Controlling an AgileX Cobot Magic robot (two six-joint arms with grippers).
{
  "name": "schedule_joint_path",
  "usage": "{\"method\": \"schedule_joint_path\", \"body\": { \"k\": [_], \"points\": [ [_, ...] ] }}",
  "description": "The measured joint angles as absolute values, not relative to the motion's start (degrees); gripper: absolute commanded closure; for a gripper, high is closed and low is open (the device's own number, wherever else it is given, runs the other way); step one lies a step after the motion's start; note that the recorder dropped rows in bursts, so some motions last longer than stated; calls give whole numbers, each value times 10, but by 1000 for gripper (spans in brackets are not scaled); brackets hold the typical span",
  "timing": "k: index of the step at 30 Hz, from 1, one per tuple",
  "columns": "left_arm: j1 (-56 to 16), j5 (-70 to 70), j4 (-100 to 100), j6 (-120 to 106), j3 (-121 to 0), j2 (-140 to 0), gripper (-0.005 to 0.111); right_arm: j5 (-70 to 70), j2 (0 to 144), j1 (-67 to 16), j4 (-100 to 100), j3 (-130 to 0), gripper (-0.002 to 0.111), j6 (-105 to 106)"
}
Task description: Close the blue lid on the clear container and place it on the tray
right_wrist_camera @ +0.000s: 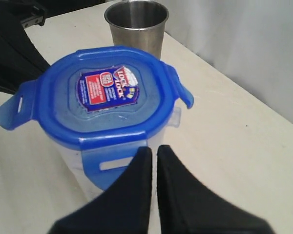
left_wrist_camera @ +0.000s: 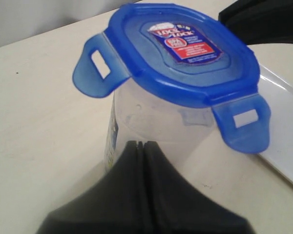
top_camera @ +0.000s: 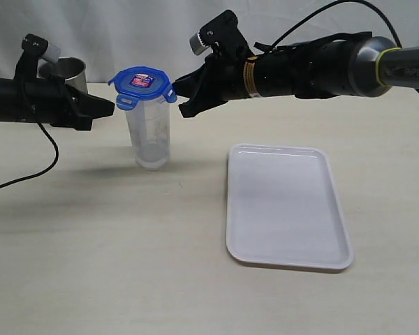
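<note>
Exterior view: steel cup near container

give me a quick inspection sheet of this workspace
surface: beige table, no spills seen
job's things: clear container upright on table, blue lid sitting on it, flaps sticking out; white tray beside it, nothing on it
clutter: steel cup at back left
grippers: left gripper and right gripper shut, one either side of the lid, holding nothing
cables: black cables, one trailing over table at left, others looping above at right
surroundings: white backdrop
</note>
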State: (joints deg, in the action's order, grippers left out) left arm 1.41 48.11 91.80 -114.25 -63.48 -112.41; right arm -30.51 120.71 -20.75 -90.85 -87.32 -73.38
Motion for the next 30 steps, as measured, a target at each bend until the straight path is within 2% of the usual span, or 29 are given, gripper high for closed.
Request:
{"method": "schedule_joint_path", "body": {
  "k": [30],
  "points": [
    [14, 481, 931, -1142, -635, -1124, 107, -357, 1207, -208, -970, -873, 104, -804]
  ]
}}
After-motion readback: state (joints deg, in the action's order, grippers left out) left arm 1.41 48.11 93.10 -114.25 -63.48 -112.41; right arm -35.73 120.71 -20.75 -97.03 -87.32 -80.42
